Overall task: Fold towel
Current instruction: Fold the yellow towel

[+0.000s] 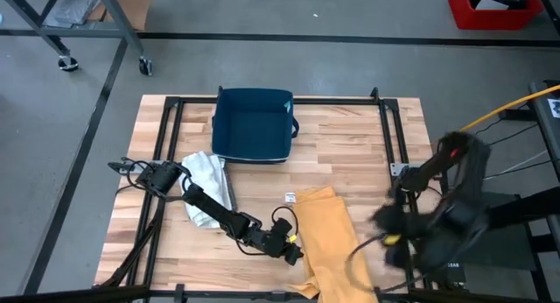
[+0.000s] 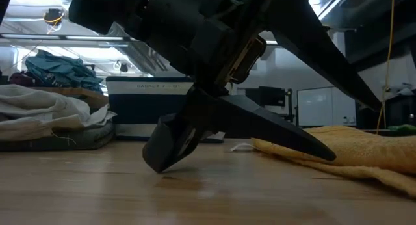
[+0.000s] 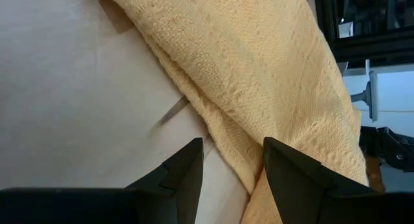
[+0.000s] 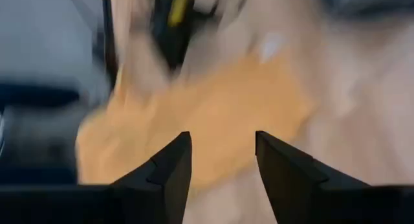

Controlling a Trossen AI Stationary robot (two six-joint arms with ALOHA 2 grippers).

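Fingers parted, the left gripper (image 3: 231, 166) straddles the yellow towel's (image 1: 331, 242) left edge at the table's (image 1: 350, 154) near side, its tips plain from the wrist and the low view, while the right gripper (image 4: 221, 160), released too, hangs blurred off the table's right edge.

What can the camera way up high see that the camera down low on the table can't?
Only the high view shows the whole wooden table from above, the right arm's tool off beside the table's right edge, and the dark blue square fabric basket open at its top.

Only the low view shows the room behind, with a teal cloth heap there.

Both show the yellow woven towel, the crumpled white cloth and the left arm's tool, low at the towel's edge.
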